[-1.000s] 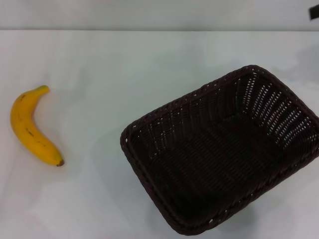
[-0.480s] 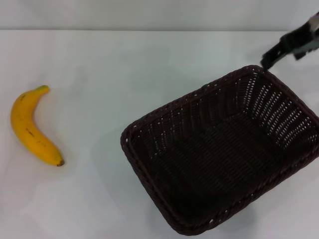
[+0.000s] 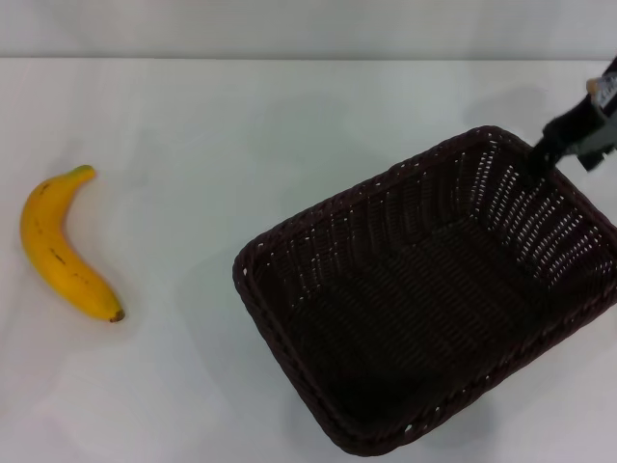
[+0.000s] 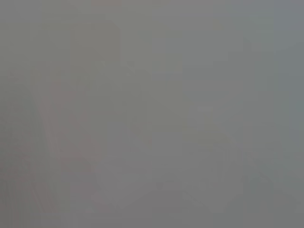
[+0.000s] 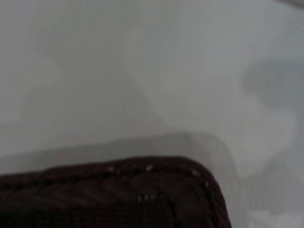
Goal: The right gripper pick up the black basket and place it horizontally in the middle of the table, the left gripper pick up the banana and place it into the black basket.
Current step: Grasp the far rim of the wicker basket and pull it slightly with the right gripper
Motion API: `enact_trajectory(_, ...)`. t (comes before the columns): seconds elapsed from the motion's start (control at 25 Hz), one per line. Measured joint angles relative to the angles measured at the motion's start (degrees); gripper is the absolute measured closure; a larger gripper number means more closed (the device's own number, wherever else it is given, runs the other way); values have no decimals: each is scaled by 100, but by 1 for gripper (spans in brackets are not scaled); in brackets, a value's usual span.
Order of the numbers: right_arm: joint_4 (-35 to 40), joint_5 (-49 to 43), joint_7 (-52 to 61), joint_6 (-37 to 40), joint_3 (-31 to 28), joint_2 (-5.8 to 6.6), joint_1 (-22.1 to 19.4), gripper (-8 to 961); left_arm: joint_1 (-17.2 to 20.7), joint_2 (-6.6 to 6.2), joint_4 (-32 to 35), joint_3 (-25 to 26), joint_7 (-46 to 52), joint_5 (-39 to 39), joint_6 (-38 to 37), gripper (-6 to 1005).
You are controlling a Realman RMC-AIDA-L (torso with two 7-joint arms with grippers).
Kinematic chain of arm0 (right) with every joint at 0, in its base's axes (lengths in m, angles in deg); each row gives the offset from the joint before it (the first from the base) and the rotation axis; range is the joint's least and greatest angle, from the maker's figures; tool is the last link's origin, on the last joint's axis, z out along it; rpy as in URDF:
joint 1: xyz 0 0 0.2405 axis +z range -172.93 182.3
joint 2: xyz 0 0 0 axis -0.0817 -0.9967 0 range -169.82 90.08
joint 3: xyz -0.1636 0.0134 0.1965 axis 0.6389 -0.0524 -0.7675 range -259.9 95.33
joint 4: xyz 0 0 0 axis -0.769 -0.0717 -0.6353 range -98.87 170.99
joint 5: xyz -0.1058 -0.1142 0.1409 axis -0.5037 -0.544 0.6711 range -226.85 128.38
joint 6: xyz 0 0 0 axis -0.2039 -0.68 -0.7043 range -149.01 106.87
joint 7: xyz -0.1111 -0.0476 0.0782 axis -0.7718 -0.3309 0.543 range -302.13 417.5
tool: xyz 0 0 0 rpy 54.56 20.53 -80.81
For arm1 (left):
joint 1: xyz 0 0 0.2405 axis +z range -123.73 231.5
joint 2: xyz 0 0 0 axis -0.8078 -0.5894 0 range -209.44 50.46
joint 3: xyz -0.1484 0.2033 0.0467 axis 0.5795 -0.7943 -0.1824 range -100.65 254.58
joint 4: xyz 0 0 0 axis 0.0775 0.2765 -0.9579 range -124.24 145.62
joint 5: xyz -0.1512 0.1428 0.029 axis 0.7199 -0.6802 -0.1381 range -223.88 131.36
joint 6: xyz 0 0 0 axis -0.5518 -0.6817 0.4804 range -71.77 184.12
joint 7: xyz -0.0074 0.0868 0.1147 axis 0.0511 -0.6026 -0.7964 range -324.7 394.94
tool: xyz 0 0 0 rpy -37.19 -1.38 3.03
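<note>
The black basket [image 3: 384, 180] sits skewed on the right half of the white table [image 3: 241, 116], empty. The banana [image 3: 56, 253] lies alone at the far left, its dark tip toward me. My right gripper [image 3: 554, 147] comes in from the right edge and hangs over the basket's far right rim, just inside the corner; only part of it shows. The right wrist view shows a corner of the basket's braided rim [image 5: 142, 187] close below, with bare table beyond it. My left gripper is out of view, and the left wrist view is a blank grey.
The table's far edge meets a pale wall [image 3: 289, 29] at the back. Bare tabletop [image 3: 193, 193] lies between the banana and the basket.
My right gripper has come in from the far right corner and dropped toward the basket's far right rim. The basket and the banana have not moved.
</note>
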Motion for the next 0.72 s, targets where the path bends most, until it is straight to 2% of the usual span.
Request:
enact_trajectory(0.12,-175,-159,-24,3,66,9,58,107,4,-1,7,-11,0,0,0,137)
enact_trajectory(0.48,-952,-288,-138,386,86,-72,197,110,-1,0,9,-33,0,-22,9,137)
enact_trajectory(0.72,-1042,-315,85,622,83,-93,144,112,6,2,45,-4,0,-75,51,137)
